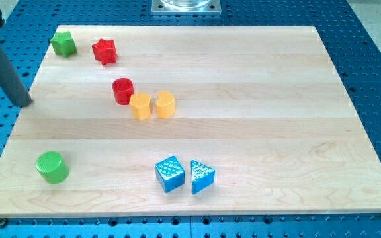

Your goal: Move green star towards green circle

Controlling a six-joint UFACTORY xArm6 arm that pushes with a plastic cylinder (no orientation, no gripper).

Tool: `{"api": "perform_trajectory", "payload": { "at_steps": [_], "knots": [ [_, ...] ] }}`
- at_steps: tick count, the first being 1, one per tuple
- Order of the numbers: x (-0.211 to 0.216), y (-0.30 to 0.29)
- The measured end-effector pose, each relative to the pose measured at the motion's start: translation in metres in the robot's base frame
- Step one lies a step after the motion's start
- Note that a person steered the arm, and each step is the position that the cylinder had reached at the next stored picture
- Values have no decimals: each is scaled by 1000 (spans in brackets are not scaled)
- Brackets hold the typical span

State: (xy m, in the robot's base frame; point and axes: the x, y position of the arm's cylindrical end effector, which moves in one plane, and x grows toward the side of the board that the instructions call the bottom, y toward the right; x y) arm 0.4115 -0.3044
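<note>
The green star (63, 43) lies at the wooden board's top left corner. The green circle (51, 166) stands near the view's bottom left, far below the star. My rod comes in from the view's upper left, and my tip (24, 102) rests at the board's left edge, below and left of the green star and well above the green circle. It touches no block.
A red star (104, 51) lies just right of the green star. A red circle (123, 90), a yellow hexagon (140, 106) and a yellow block (165, 104) cluster mid-board. A blue cube (170, 174) and a blue triangle (202, 176) sit near the bottom edge.
</note>
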Motion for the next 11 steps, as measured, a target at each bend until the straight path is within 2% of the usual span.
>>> {"api": "perform_trajectory", "payload": {
  "at_steps": [2, 3, 4, 5, 6, 7, 8, 9, 10, 11],
  "knots": [
    [-105, 60],
    [-136, 135],
    [-148, 167],
    [-195, 93],
    [-184, 45],
    [-118, 69],
    [-156, 86],
    [-142, 41],
    [-61, 49],
    [-33, 73]
  ]
}}
